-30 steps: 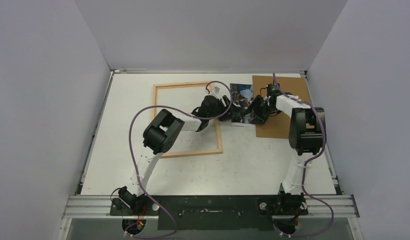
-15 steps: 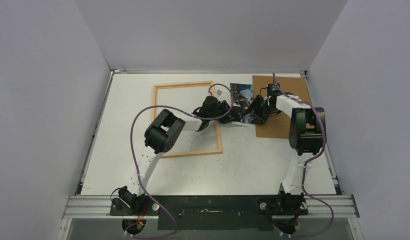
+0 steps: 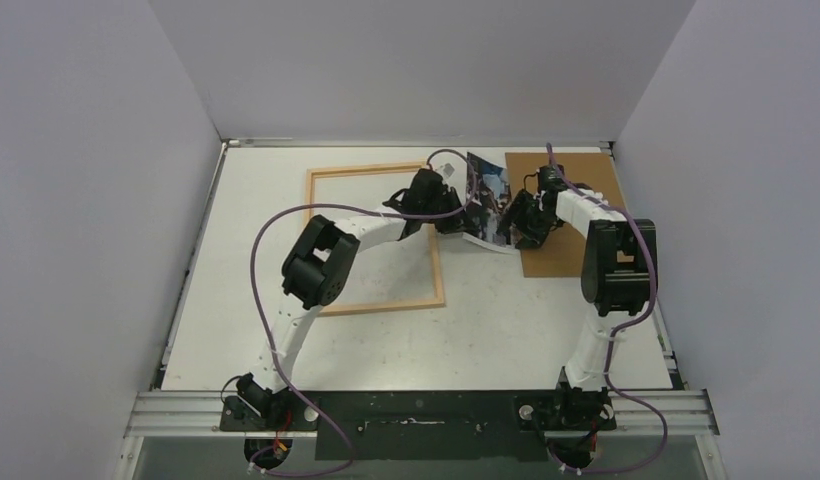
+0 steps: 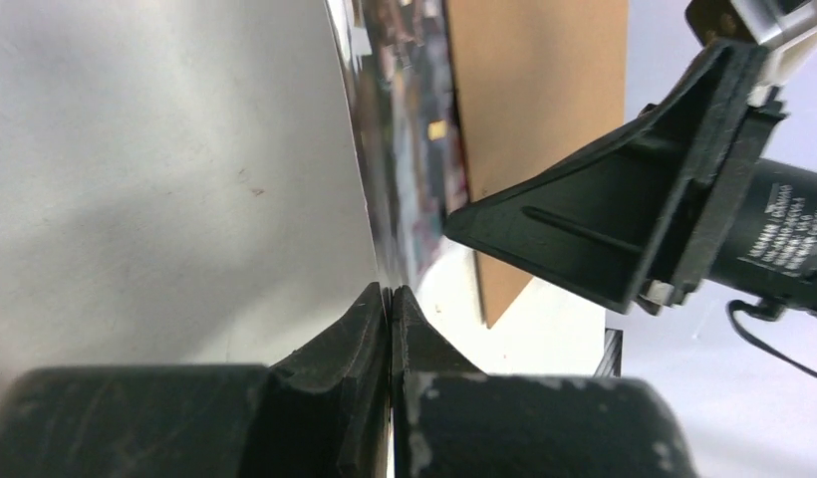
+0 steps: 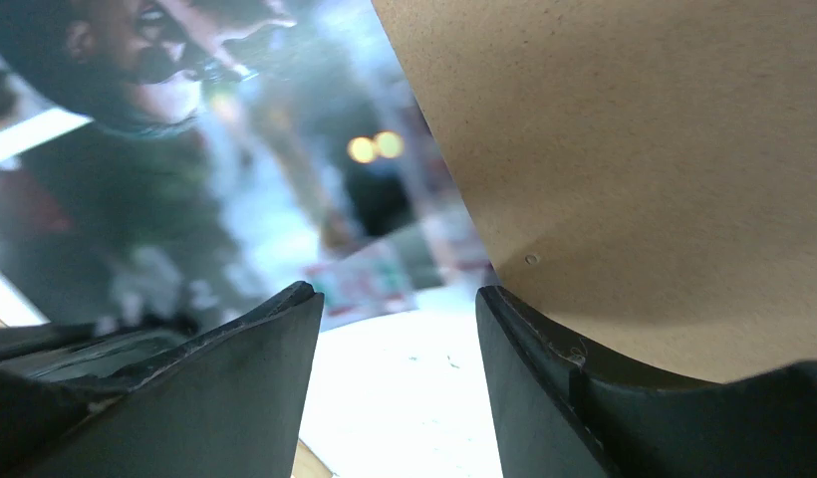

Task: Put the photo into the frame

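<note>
Glossy photo (image 3: 489, 192) tilts up between frame (image 3: 371, 171) and board (image 3: 586, 175), its edge pinched in my left jaws; right jaws gape empty beside it. I should swing it leftward gently, unbent.

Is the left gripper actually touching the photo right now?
Touching. In the left wrist view the left gripper is pinched shut on the edge of the photo, no gap.
</note>
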You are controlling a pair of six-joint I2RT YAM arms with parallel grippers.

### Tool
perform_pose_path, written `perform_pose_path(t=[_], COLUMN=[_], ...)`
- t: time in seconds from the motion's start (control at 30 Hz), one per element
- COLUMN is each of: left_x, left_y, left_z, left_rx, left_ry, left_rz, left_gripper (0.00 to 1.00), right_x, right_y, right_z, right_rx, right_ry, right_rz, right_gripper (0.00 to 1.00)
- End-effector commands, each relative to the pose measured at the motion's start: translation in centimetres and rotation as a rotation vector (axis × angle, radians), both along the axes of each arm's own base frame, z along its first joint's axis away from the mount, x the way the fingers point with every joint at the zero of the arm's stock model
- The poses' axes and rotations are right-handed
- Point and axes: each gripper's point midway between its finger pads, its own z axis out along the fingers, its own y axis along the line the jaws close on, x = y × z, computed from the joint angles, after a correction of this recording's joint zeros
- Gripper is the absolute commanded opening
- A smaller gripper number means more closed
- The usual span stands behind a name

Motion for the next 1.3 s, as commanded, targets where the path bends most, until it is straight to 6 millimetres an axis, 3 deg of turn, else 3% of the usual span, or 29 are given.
perform_pose_path(t=[0.0,0.13,0.37,0.53,0.63,0.77,0.93,1.17,1.27], left_x=[1.2,1.4,-1.2,-3.0,-4.1,-4.9,-4.1,-2.3,-1.5], left_y=[2.7,5.0,7.4,9.8,11.4,12.4,14.0,16.4,17.3], left_z=[9.3,12.5,17.8,22.1,24.2,26.6,28.8,34.3,36.3], left_rx=[0.050,0.095,0.199,0.226,0.245,0.204,0.196,0.155,0.083], left_ry=[-0.098,-0.117,-0.234,-0.332,-0.337,-0.324,-0.329,-0.432,-0.433], left_rz=[-0.042,-0.078,-0.252,-0.352,-0.346,-0.296,-0.173,0.049,0.130], left_gripper=[0.00,0.00,0.00,0.00,0.00,0.00,0.00,0.00,0.00], right_x=[1.5,2.3,3.8,5.0,5.2,3.6,0.8,-2.3,-3.5], right_y=[-1.8,-1.7,-1.1,-0.8,0.4,2.7,6.1,10.7,12.8], right_z=[5.1,7.6,12.3,17.0,20.0,22.4,24.2,29.2,29.7], right_rx=[-0.069,-0.064,-0.031,-0.036,-0.013,-0.075,-0.309,-0.342,-0.366], right_ry=[-0.149,-0.215,-0.357,-0.529,-0.649,-0.772,-0.870,-1.110,-1.211], right_rz=[-0.024,-0.021,-0.011,0.039,0.131,0.262,0.416,0.453,0.543], right_gripper=[0.59,0.60,0.60,0.61,0.63,0.70,0.81,0.84,0.84])
